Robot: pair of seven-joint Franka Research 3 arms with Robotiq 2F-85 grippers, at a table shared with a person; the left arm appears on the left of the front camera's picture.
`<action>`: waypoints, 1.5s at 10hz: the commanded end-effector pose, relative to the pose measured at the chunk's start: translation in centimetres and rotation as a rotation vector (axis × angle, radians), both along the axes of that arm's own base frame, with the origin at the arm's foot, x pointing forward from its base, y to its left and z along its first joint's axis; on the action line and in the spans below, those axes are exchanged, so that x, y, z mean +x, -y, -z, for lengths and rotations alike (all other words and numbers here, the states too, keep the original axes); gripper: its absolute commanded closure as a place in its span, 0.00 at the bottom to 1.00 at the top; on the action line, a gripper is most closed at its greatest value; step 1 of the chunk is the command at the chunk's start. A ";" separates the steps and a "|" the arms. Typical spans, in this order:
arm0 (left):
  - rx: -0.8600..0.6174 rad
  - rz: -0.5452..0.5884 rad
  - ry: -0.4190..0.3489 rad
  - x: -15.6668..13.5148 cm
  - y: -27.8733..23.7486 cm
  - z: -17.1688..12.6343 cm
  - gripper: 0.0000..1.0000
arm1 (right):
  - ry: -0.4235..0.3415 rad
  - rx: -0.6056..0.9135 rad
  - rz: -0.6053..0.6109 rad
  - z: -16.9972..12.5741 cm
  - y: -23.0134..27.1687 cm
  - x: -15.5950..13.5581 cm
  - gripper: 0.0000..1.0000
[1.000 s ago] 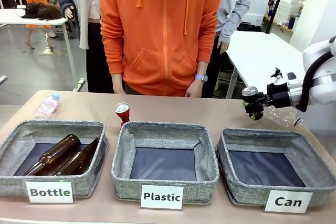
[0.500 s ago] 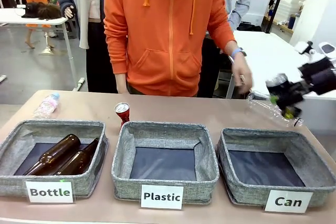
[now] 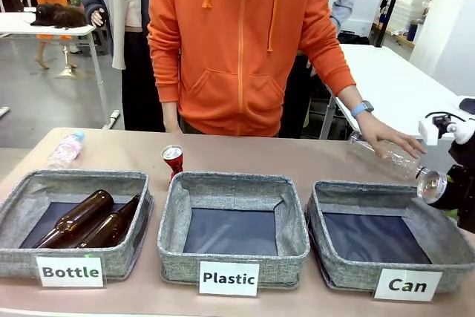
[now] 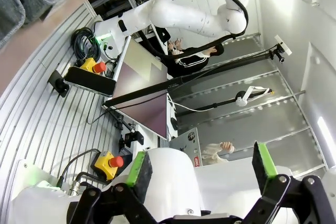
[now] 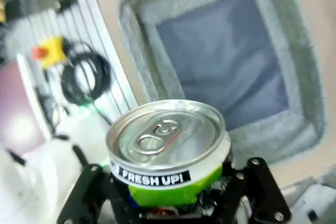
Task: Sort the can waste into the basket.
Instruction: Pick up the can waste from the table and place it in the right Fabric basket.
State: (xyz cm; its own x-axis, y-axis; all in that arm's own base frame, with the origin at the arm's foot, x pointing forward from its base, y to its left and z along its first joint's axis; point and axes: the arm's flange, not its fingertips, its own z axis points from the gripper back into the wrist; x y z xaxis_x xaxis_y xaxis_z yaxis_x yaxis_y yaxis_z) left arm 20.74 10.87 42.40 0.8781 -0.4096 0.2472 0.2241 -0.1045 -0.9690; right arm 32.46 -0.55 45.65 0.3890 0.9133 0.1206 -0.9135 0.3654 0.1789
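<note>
My right gripper (image 3: 447,195) is shut on a white and green can (image 3: 431,185) with a silver top, at the far right just above the right rim of the grey "Can" basket (image 3: 367,191). In the right wrist view the can (image 5: 168,135) carries a green band reading "FRESH UP!", the right gripper (image 5: 176,184) clamps its body, and the basket (image 5: 299,77) lies open beyond it. A red can (image 3: 172,159) stands upright on the table behind the "Plastic" bin. My left gripper (image 4: 202,165) is open with nothing in it, facing the robot's base.
The "Plastic" bin (image 3: 234,183) sits in the middle, the "Bottle" bin (image 3: 74,180) with two brown bottles on the left. A person's hand (image 3: 390,139) rests on a clear plastic bottle (image 3: 386,157) behind the "Can" basket. Another plastic bottle (image 3: 65,150) lies far left.
My right gripper has swung to the right with the can, from behind the "Can" basket to its right rim. The person's hand has reached out onto the clear bottle.
</note>
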 end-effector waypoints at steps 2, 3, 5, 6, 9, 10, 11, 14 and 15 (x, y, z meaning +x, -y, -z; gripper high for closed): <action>-0.005 0.002 -0.018 -0.4 -0.1 -0.3 0.00 | 0.021 -0.048 -0.051 -0.3 -1.0 1.1 1.00; -0.005 0.002 -0.018 -0.4 -0.1 -0.3 0.00 | 0.031 -0.052 -0.052 -0.1 -1.0 1.3 1.00; -0.005 0.002 -0.018 -0.4 -0.1 -0.3 0.00 | 0.037 -0.035 -0.056 0.1 -1.0 1.7 1.00; -0.005 0.002 -0.018 -0.4 -0.1 -0.3 0.00 | 0.052 -0.012 -0.053 -0.1 -1.1 1.8 0.57; -0.005 0.002 -0.018 -0.4 -0.1 -0.3 0.00 | 0.056 -0.010 -0.066 0.0 -1.1 1.8 0.00; -0.005 0.002 -0.018 -0.4 -0.1 -0.3 0.00 | 0.066 -0.001 -0.075 0.1 -1.1 1.7 0.00; -0.005 0.002 -0.018 -0.4 -0.1 -0.3 0.00 | 0.077 0.009 -0.074 0.0 -1.1 1.7 0.00; -0.005 0.002 -0.018 -0.4 -0.1 -0.3 0.00 | 0.100 0.043 -0.068 -0.1 -1.2 2.3 0.00; -0.005 0.002 -0.018 -0.4 -0.1 -0.3 0.00 | 0.105 0.052 -0.075 -0.1 -1.2 2.3 0.00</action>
